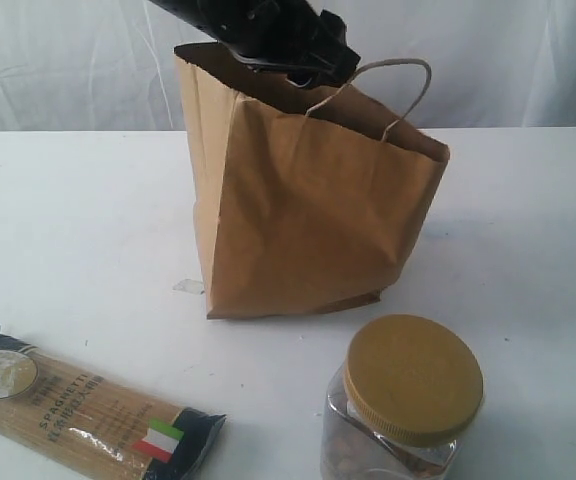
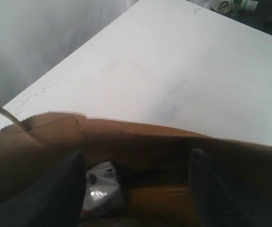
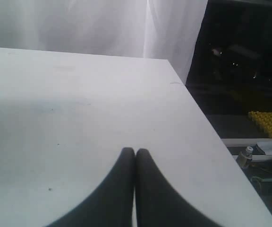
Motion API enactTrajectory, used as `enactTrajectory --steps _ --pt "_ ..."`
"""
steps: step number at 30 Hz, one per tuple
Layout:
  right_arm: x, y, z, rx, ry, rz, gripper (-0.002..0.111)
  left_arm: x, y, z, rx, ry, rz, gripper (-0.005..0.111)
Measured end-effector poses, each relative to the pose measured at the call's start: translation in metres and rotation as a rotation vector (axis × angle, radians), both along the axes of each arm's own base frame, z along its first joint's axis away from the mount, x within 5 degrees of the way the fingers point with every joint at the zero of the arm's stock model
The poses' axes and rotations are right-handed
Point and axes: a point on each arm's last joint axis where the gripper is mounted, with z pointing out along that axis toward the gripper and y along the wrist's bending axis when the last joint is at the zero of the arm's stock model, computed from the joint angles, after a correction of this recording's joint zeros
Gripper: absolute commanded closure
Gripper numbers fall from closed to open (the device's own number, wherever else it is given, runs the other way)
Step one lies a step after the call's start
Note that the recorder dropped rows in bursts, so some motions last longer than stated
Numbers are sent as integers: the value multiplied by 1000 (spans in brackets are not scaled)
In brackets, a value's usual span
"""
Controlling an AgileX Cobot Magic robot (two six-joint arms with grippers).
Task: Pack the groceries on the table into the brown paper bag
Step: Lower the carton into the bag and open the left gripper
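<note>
Left fingers [image 2: 65, 189] stand apart over the brown paper bag [image 1: 308, 220], central on the tabletop [image 1: 68, 200]; right fingers [image 3: 122, 189] are pressed together, empty. The clear jar [image 1: 348, 445] at the near edge looks rigid and slick, so grip it below its lid [image 1: 413, 378].

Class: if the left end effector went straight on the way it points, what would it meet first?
Likely the contents of the brown paper bag. The open left end effector points into the bag's mouth, toward a small white item and an orange-brown item. Which sits nearer is unclear.

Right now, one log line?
left gripper open at brown paper bag mouth | right gripper shut over table | spaghetti pack, mustard-lid jar unpacked
</note>
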Motion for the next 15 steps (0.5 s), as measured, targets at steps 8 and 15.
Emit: enactTrajectory --steps 8,15 --pt "0 0 0 0 0 0 108 -1 0 -1 10 9 -3 42" --pt "0 0 0 0 0 0 108 -6 9 11 35 -44 1 61"
